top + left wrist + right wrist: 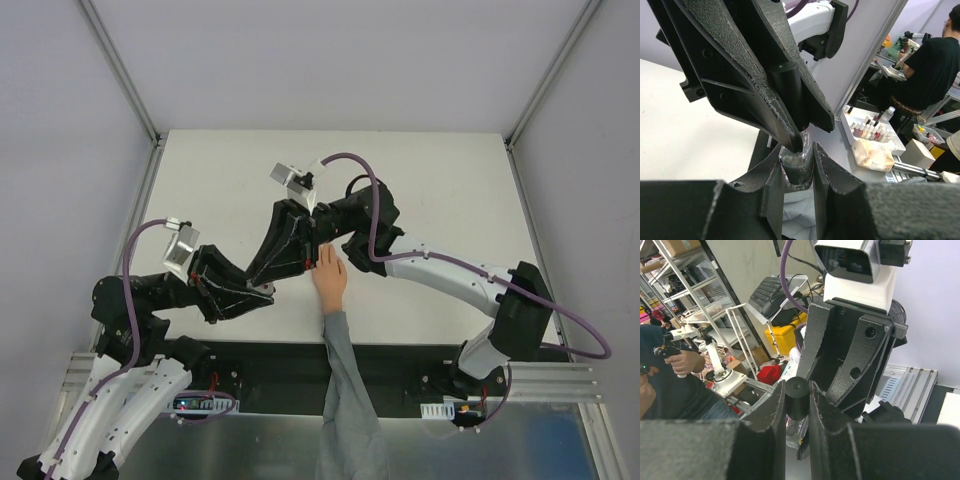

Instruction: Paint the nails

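The peach mannequin hand lies palm down on the white table, its grey sleeve trailing over the near edge. Its nails cannot be made out. Just left of the hand, both grippers meet. My left gripper is shut on a small dark glittery bottle. Roughly level, my right gripper grips the bottle's black cap, a finger pressed against each side. The cap sits on the bottle's neck. The left gripper's fingers rise behind the cap.
The table has pale walls and metal corner posts at the back. The arms' bases sit on the black rail at the near edge. Off the table stand a tray of polish bottles and a packet.
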`<state>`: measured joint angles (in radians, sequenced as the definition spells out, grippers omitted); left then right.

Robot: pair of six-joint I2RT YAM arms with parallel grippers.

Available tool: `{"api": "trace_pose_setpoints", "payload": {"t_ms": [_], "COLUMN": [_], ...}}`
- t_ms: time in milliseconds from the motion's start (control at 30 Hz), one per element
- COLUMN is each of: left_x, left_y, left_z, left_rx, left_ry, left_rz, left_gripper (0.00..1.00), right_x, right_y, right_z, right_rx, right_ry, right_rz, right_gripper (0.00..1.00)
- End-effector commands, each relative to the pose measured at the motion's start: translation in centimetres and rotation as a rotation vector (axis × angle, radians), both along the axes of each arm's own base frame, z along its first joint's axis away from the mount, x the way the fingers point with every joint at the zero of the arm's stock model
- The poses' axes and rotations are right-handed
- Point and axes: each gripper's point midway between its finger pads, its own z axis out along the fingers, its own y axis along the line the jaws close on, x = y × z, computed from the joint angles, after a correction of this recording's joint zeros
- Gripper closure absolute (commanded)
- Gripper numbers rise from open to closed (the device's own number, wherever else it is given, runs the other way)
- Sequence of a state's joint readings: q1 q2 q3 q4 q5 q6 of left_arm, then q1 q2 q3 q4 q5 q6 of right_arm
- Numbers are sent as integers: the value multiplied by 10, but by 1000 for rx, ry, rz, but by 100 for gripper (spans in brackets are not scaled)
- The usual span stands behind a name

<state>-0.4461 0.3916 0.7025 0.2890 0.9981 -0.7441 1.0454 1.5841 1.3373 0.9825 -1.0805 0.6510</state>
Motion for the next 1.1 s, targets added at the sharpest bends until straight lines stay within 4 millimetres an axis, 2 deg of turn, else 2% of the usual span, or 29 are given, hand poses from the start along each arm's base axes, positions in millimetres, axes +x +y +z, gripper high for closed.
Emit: {"api": "trace_pose_setpoints", "payload": {"t_ms": [0, 33, 67, 133, 167, 233, 267, 333, 367, 400, 433, 467, 500, 533, 567, 633, 700, 733, 767, 833, 933, 967, 1000, 1067], "left_x": [5, 12, 16, 25, 30, 36, 42, 50, 56, 59, 61, 64, 67, 69, 73, 76, 82, 82, 83, 85, 88, 89, 89, 90], "left_y": [3, 5, 6, 12, 13, 18, 21, 24, 26, 27, 27, 28, 28, 29, 31, 32, 34, 34, 34, 34, 35, 35, 36, 37], "left_z": [13, 12, 5, 6, -1, -2, -7, -8, -8, -11, -11, -12, -13, -14, -14, -17, -20, -21, -23, -25, -28, -28, -29, -27], "left_rx": [-4, 3, 29, 45, 67, 85, 105, 127, 132, 148, 153, 157, 165, 169, 174, 183, 194, 196, 201, 205, 211, 211, 211, 208], "left_ry": [-97, -123, -100, -146, -133, -175, -169, -197, -203, -214, -220, -226, -239, -243, -244, -257, -256, -258, -257, -251, -243, -240, -239, -239], "left_rz": [71, 120, 141, 227, 258, 316, 352, 398, 429, 440, 451, 464, 473, 483, 507, 520, 545, 545, 548, 553, 567, 572, 576, 584], "left_gripper": [100, 100, 100, 100, 100, 100, 100, 100, 100, 100, 100, 100, 100, 100, 100, 100, 100, 100, 100, 100, 100, 100, 100, 100], "right_x": [-2, 4, 16, 31, 40, 54, 61, 76, 80, 92, 90, 107, 107, 104, 114, 105, 109, 103, 108, 104, 104, 105, 106, 107], "right_y": [-5, -2, 6, 8, 8, 3, 0, -9, -13, -17, -21, -26, -27, -26, -31, -25, -22, -19, -16, -9, 2, 2, 8, 10], "right_z": [16, 12, -9, -6, -20, -14, -25, -20, -27, -25, -37, -40, -33, -38, -37, -26, -25, -17, -20, -13, -13, -3, -9, -2], "right_rx": [-7, -36, -131, -161, -233, -239, -295, -301, -343, -348, -418, -443, -439, -464, -468, -441, -441, -423, -434, -420, -427, -409, -428, -419], "right_ry": [24, 40, 36, 25, 37, 36, 36, 39, 52, 35, 30, 22, 9, -2, 0, -21, -48, -49, -53, -61, -86, -80, -93, -86], "right_rz": [-17, -62, -144, -303, -365, -488, -550, -682, -738, -830, -867, -985, -1014, -1044, -1131, -1132, -1191, -1189, -1227, -1237, -1274, -1299, -1310, -1352], "right_gripper": [94, 85, 66, 55, 44, 38, 30, 28, 22, 21, 21, 21, 20, 21, 21, 23, 24, 26, 28, 33, 40, 42, 45, 50]}}
